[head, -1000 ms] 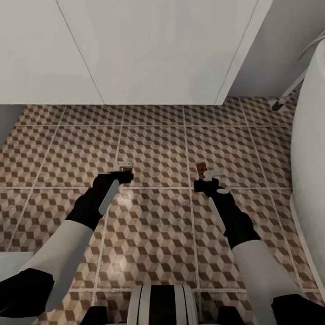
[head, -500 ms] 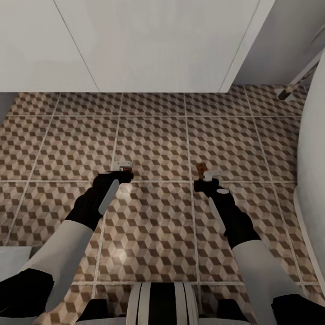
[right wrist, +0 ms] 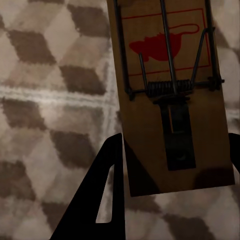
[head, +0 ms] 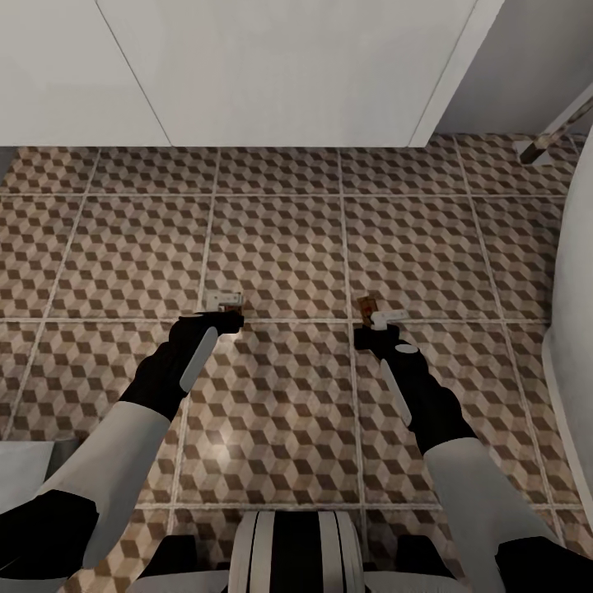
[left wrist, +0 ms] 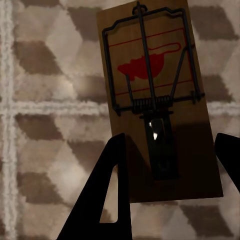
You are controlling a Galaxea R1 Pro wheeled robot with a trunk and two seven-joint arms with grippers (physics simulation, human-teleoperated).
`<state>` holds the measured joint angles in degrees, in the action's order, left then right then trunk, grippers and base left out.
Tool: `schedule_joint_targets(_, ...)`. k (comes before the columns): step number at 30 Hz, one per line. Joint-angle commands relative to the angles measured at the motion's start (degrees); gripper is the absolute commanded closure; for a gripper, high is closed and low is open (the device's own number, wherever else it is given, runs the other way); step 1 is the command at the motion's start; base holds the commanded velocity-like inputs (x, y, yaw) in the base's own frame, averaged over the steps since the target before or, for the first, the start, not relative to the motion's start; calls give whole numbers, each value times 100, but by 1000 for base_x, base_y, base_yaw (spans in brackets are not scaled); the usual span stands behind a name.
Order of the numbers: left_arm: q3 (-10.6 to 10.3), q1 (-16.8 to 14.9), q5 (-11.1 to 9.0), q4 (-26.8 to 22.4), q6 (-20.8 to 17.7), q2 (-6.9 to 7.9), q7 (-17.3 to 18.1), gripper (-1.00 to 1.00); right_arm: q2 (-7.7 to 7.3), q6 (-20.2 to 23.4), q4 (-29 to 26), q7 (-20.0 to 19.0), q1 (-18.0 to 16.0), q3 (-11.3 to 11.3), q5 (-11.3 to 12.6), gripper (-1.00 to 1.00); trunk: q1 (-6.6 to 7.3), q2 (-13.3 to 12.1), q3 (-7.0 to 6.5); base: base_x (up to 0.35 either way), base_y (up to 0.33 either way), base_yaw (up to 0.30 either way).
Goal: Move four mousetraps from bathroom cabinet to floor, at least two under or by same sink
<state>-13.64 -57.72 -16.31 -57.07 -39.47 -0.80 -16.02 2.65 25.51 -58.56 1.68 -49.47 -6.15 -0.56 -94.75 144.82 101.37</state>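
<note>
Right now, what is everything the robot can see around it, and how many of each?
Mousetraps: two, tan wood with dark wire and a red mouse mark; one between the left fingers, one between the right fingers, both over the floor.
Bathroom floor: one, brown, beige and white cube-pattern tiles, under everything.
White unit: one, along the far edge, above the tiles.
White curved fixture: one, at the right edge.
Robot's parts: left gripper and right gripper, black with black fingers, each closed on a mousetrap.

Head camera looks steeply down; wrist cameras sit close over the shared bathroom floor [head: 280,247].
</note>
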Motion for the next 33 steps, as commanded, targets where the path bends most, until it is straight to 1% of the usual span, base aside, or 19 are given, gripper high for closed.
schedule_joint_targets(1,-12,-2,-61,-6,-16,2,-50,100,-1,33,-9,25,-2,-9,3,100,1,1,3,0,0,0)
schedule_joint_targets(5,-14,2,-62,-36,-16,5,-50,100,-1,33,-21,25,-2,-9,3,100,1,1,3,0,0,0)
schedule_joint_targets(13,-23,-2,-65,-256,-28,9,-50,100,-15,21,-24,18,-2,-9,-14,100,1,1,25,0,0,0)
schedule_joint_targets(15,-24,-1,-65,-267,-37,9,-50,100,-17,17,-26,8,-2,-9,-160,100,1,1,33,0,0,0)
schedule_joint_targets(19,-4,-2,-64,-174,-39,-1,-53,100,10,17,-87,2,-2,-1,-671,100,1,1,38,0,0,0)
schedule_joint_targets(20,1,-2,-64,-137,-38,-6,-54,100,15,18,-91,3,-2,3,-715,100,1,1,38,0,0,0)
schedule_joint_targets(22,17,-2,-65,105,-32,-23,-56,100,26,28,-100,10,-2,18,-823,100,1,1,38,0,0,0)
schedule_joint_targets(26,26,-3,-43,683,-7,-33,-65,100,33,56,-106,16,-40,33,-892,100,1,1,39,0,0,0)
schedule_joint_targets(27,27,-3,-42,707,-6,-33,-66,100,33,60,-105,16,-66,34,-892,100,1,1,39,0,0,0)
schedule_joint_targets(31,35,-45,-32,773,0,-34,-73,100,34,99,-78,-3,-376,35,-879,100,1,1,39,0,0,0)
schedule_joint_targets(33,36,-90,-31,779,1,-34,-75,100,34,118,-75,-10,-447,35,-873,100,1,1,39,0,0,0)
